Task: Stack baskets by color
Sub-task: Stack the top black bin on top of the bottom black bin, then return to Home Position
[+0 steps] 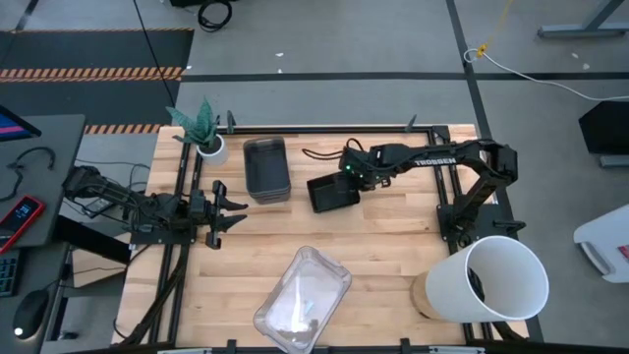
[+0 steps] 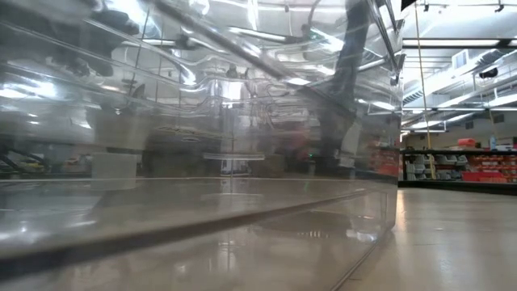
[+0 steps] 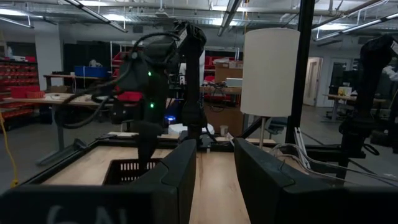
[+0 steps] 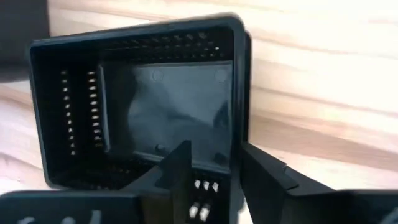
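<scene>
A black lattice basket sits on the table's middle, seen from above in the right wrist view as the black basket. My right gripper is open over its far right rim, pointing steeply down and straddling one wall. A stack of smoky grey baskets stands just left of it. A clear basket lies near the front edge and fills the low view as the clear basket. My left gripper waits open at the table's left. My right gripper comes from above with one finger inside the black basket and the other finger outside its wall. Whether either finger touches the wall, I cannot tell. The basket rests on the table.
A lamp with a big white shade stands at the front right corner. A small white plant pot stands at the far left, beside the grey stack. Bare wood shows between the black basket and the clear one.
</scene>
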Available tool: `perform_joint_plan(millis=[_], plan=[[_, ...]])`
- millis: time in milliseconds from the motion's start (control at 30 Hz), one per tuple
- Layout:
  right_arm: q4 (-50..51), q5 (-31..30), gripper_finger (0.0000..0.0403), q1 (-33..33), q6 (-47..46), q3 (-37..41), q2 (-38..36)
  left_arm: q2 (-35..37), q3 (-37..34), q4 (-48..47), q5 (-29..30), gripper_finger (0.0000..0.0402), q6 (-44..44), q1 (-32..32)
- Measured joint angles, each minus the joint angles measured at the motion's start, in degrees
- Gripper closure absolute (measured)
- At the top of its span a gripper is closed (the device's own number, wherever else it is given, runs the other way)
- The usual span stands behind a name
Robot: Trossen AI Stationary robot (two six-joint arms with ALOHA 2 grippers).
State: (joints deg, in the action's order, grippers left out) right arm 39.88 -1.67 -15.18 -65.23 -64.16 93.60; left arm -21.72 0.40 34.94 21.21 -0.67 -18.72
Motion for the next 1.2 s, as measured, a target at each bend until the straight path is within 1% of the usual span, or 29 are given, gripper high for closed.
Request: perform_joint_plan(millis=[133, 300, 367, 433, 500, 633, 700, 767, 833, 933, 1033, 1100, 1200], plan=[[3.8, -0.6, 0.026, -0.6, 4.0, -1.1, -2.4, 0.0, 0.0, 0.0, 0.0, 0.0285, 0.0, 0.0], [7.6, -7.8, 0.0258, -0.4, 9.1, -1.1, -8.3, 0.0, 0.0, 0.0, 0.0, 0.0285, 0.0, 0.0], [7.2, -9.8, 0.0259, -0.3, 12.6, 0.1, -11.1, 0.0, 0.0, 0.0, 0.0, 0.0285, 0.0, 0.0], [4.7, -10.9, 0.0262, -0.1, 17.5, 1.9, -13.6, 0.0, 0.0, 0.0, 0.0, 0.0285, 0.0, 0.0], [-0.3, -11.3, 0.0268, 0.3, 22.1, 4.3, -15.7, 0.0, 0.0, 0.0, 0.0, 0.0285, 0.0, 0.0], [-12.1, -10.6, 0.0285, 0.5, 28.0, 10.2, -19.6, 0.0, 0.0, 0.0, 0.0, 0.0285, 0.0, 0.0], [-20.6, -10.5, 0.0294, 0.4, 30.0, 14.1, -21.3, 0.0, 0.0, 0.0, 0.0, 0.0285, 0.0, 0.0], [-31.0, -10.0, 0.0304, 0.4, 31.9, 18.6, -22.4, 0.0, 0.0, 0.0, 0.0, 0.0285, 0.0, 0.0], [-39.7, -7.3, 0.0312, 0.4, 34.6, 22.8, -22.8, 0.0, 0.0, 0.0, 0.0, 0.0285, 0.0, 0.0], [-47.3, -3.3, 0.0321, -0.7, 35.7, 27.3, -24.7, 0.0, 0.0, 0.0, 0.0, 0.0285, 0.0, 0.0], [-53.4, -2.7, 0.0325, -2.0, 36.6, 31.3, -27.2, 0.0, 0.0, 0.0, 0.0, 0.0285, 0.0, 0.0], [-59.1, -1.9, 0.0327, -2.9, 37.0, 34.4, -28.5, 0.0, 0.0, 0.0, 0.0, 0.0285, 0.0, 0.0], [-68.0, 3.6, 0.0331, -4.9, 36.9, 39.1, -29.7, 0.0, 0.0, 0.0, 0.0, 0.0285, 0.0, 0.0]])
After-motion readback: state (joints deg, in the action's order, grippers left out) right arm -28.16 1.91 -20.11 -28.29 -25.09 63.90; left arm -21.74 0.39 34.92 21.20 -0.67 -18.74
